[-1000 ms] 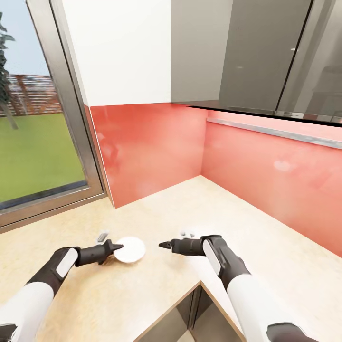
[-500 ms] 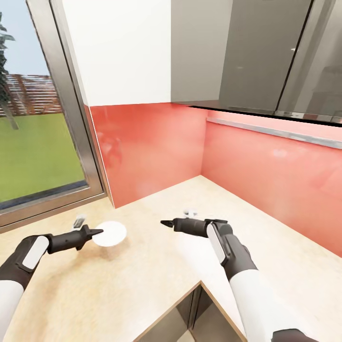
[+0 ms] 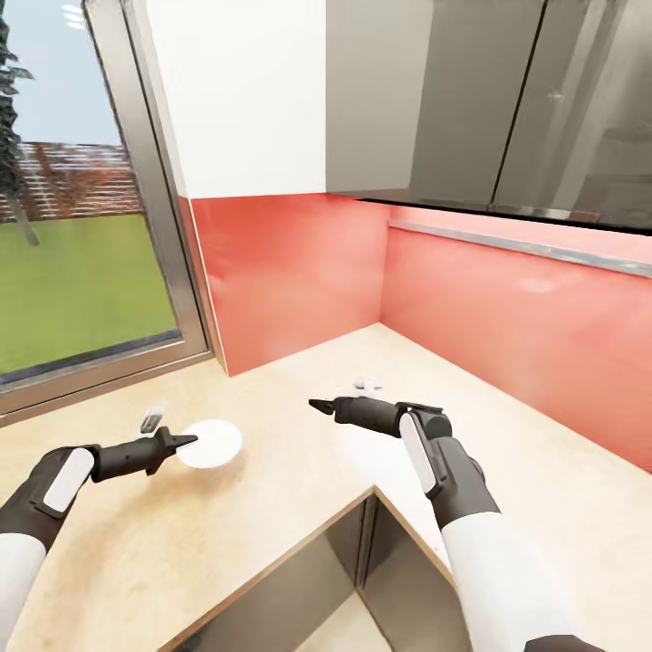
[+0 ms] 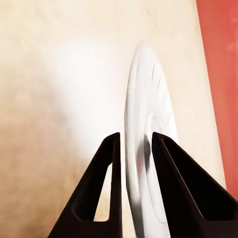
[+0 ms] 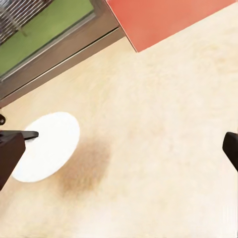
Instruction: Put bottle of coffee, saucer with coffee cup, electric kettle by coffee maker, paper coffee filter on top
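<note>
The left gripper [image 3: 186, 442] has its fingers [image 4: 111, 163] closed on the rim of the saucer [image 3: 210, 444], which is held over the worktop [image 3: 299, 489] in front of the window [image 3: 81, 244]; the wrist view shows the saucer edge-on, its near rim hidden between the fingers. The right gripper [image 3: 319, 405] hovers over the worktop near the red backsplash [image 3: 299, 272], fingers spread wide and empty, each cut off at the wrist frame's edges. Compared with 0.5 s ago, the camera has shifted, exposing more cabinet front below, while the saucer stays gripped.
</note>
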{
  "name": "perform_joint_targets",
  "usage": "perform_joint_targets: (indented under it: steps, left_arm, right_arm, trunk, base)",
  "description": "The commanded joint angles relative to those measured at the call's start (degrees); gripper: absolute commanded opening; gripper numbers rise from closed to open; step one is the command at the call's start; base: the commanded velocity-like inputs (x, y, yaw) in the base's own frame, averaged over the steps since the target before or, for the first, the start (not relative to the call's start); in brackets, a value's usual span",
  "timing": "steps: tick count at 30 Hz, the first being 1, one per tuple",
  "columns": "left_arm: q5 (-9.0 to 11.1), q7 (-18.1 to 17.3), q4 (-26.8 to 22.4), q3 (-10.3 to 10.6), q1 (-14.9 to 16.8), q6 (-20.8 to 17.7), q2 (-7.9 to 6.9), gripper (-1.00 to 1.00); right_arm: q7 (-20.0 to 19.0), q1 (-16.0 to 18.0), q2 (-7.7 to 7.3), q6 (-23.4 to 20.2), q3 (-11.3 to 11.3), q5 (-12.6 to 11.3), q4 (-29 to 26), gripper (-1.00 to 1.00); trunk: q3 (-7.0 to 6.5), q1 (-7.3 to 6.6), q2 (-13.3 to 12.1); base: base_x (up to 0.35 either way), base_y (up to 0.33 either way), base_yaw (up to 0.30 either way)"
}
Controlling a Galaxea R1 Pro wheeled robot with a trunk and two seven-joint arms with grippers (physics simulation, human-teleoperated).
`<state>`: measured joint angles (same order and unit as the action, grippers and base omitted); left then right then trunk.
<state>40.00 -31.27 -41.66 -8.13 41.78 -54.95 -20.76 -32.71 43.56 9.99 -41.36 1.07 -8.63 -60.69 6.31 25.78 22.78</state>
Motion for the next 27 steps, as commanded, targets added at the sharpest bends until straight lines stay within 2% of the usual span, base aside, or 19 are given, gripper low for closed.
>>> perform_joint_targets:
  steps: [1, 8, 13, 27]
  left_arm:
    - [-0.3, -0.3, 0.0, -0.1, 0.1, -0.2, 0.02, -1.00]
    - [-0.3, -0.3, -2.4, -0.1, 0.0, -0.4, 0.02, -1.00]
    - [-0.3, -0.3, -4.2, -0.1, 0.0, -0.4, -0.03, -1.00]
    - [-0.3, -0.3, -4.4, -0.1, 0.0, -0.4, -0.22, -1.00]
  right_arm:
    - [0.2, 0.0, 0.01, -0.5, 0.0, -0.5, 0.0, 1.00]
    - [0.2, 0.0, 0.01, -0.5, 0.0, -0.5, 0.0, 1.00]
    - [0.2, 0.0, 0.01, -0.5, 0.0, -0.5, 0.0, 1.00]
    - [0.2, 0.0, 0.01, -0.5, 0.0, -0.5, 0.0, 1.00]
  trunk:
    - [0.13, 0.00, 0.1]
    - [0.05, 0.00, 0.1]
    - [-0.23, 0.00, 0.1]
    - [-1.06, 0.00, 0.1]
  base:
    - [-0.341, 0.000, 0.000]
    - [-0.342, 0.000, 0.044]
    - [-0.342, 0.000, 0.181]
    - [-0.343, 0.000, 0.197]
